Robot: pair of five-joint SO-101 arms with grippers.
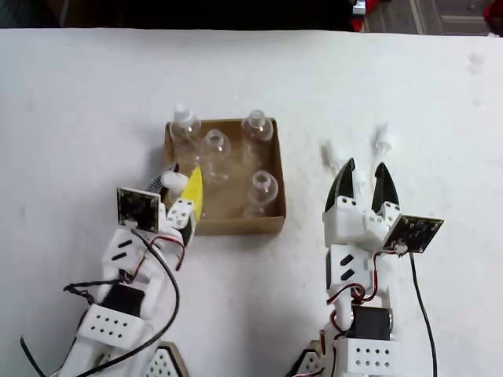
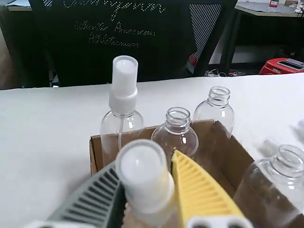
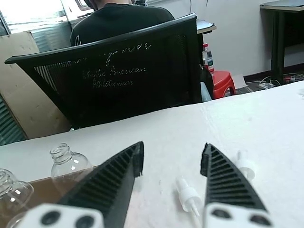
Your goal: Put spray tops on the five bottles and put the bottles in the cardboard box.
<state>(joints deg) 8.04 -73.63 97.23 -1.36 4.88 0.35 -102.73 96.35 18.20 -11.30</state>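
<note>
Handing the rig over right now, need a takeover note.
Left end effector: shut on a white spray top at the brown cardboard box's near left corner. Bottle under held top: cannot tell.
Right end effector: open over the white table, near three loose white spray tops.
Done: one clear plastic bottle topped, at the box's far left corner.
Left: three open clear bottles in the box need tops.

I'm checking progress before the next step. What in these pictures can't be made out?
1. Left wrist view: the bottle under the spray top in the left gripper is hidden by its fingers; whether the top is seated is unclear.
2. High view: the loose spray tops on the table are small and pale; their count is uncertain.
3. Right wrist view: one loose spray top sits partly behind a finger of the right gripper.
</note>
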